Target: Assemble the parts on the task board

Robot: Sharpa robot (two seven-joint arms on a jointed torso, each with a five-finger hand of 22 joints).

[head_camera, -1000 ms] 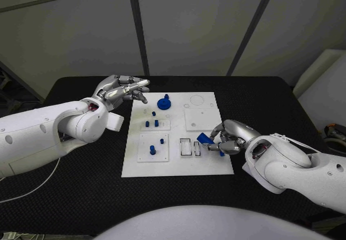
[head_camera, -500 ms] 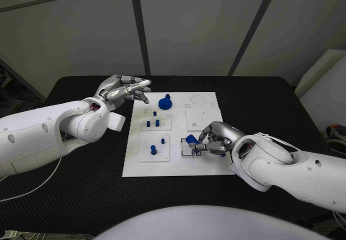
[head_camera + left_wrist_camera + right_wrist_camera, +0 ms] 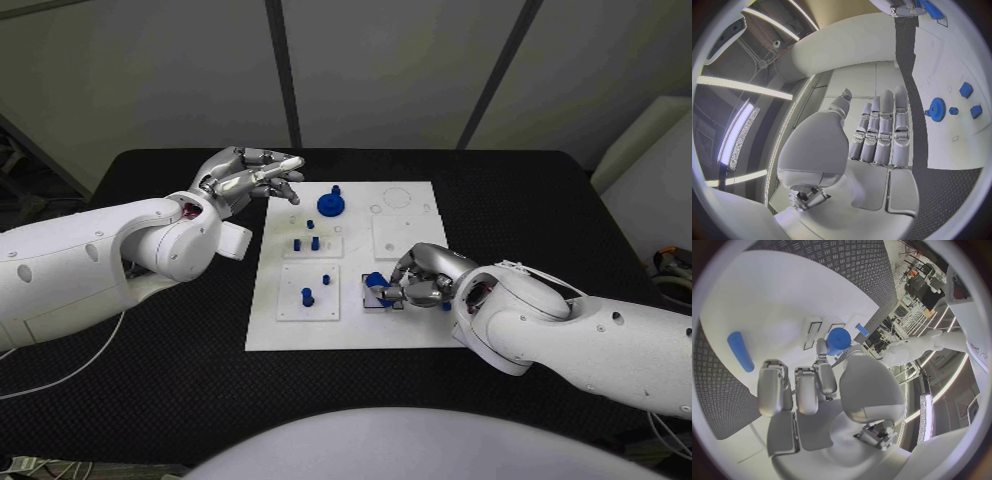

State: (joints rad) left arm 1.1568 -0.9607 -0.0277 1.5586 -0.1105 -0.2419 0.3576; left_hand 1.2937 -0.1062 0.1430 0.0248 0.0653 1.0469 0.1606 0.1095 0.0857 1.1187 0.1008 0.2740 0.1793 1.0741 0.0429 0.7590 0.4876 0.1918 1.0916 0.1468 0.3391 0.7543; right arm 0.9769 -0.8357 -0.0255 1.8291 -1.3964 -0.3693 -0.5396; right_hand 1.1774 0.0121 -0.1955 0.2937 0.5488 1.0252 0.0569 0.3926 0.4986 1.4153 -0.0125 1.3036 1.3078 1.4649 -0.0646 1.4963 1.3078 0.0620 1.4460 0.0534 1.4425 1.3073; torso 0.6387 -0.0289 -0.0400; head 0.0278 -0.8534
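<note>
Right hand point(image 3: 418, 282) grips a blue part point(image 3: 378, 281) over the white task board point(image 3: 353, 335) on the black table point(image 3: 144, 380), left hand point(image 3: 248, 180) released

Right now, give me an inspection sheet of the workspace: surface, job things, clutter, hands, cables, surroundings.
Surface: black table, textured top.
Job's things: white task board in the middle; blue gear at its far end; small blue pegs standing in its square plates; one blue part held over the slots.
Clutter: nothing seen.
Hands: left hand hovers beside the board's far corner, holding nothing; right hand grips the blue part in its fingers.
Cables: a white cable across the table's left side.
Surroundings: grey wall panels behind.
</note>
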